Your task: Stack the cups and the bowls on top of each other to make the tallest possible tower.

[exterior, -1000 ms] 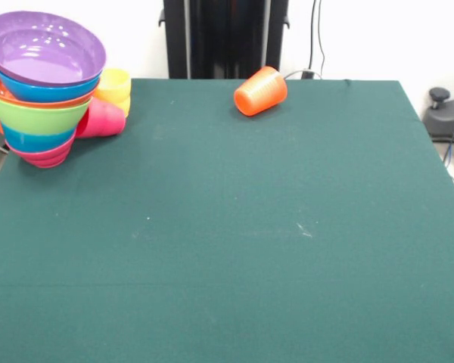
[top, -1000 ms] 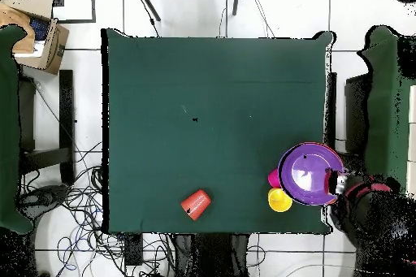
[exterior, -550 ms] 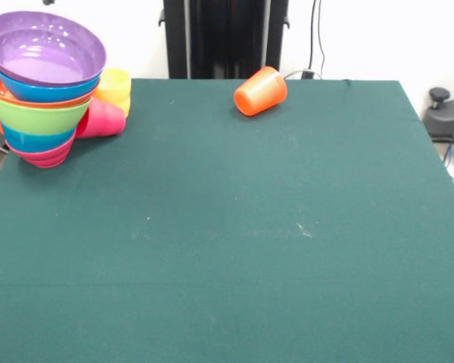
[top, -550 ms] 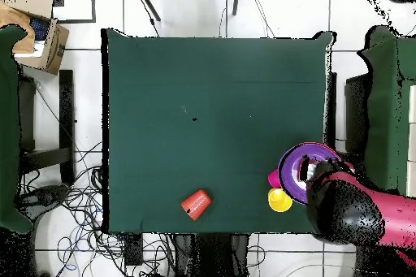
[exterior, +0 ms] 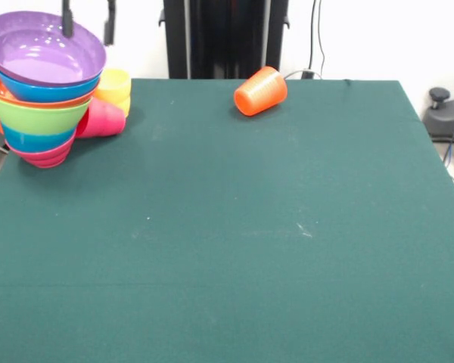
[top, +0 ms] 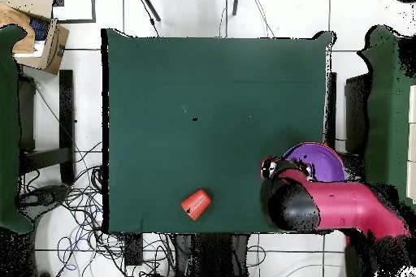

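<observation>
The tower (exterior: pixel 41 83) of nested bowls stands at the table's far left corner, with a purple bowl (exterior: pixel 44 49) on top; below it come blue, orange, lime green, blue and magenta bowls. A yellow cup (exterior: pixel 115 85) stands just behind and right of it, and a pink cup (exterior: pixel 102 119) lies on its side against it. An orange cup (exterior: pixel 260 91) lies on its side farther right. My gripper (exterior: pixel 88 19) hangs open and empty over the purple bowl's far right rim. Overhead, the red arm (top: pixel 345 209) covers part of the purple bowl (top: pixel 321 160) and hides the two cups beside it; the orange cup (top: pixel 196 203) shows.
The green-clothed table (exterior: pixel 227 227) spreads out in front of and to the right of the tower. A cardboard box (top: pixel 36 34) and loose cables (top: pixel 73 209) lie on the floor beside the table. A black stand (exterior: pixel 443 113) sits past the table's far edge.
The arm has swung in over the tower from the table's side. Its two fingertips now show at the top of the front view. The bowls and cups have not moved.
</observation>
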Controlling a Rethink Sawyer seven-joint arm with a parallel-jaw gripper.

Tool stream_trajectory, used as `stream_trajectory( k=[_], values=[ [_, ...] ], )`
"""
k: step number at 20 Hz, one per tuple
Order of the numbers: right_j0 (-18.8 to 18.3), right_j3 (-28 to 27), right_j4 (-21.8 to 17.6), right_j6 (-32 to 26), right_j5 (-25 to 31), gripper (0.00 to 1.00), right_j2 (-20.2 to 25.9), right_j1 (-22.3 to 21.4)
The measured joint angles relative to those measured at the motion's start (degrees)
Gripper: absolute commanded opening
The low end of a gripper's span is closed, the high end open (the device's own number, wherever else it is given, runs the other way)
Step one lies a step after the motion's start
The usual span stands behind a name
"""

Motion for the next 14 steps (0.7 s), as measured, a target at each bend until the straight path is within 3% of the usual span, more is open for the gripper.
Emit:
stream_trajectory(
  k=[6, 14],
  values=[
    [5.13, -0.92, -2.61, 3.92, -3.22, 1.0, -5.41, 5.05],
    [4.5, -0.79, -1.52, 4.17, -3.65, 1.0, -7.36, 6.32]
  ],
)
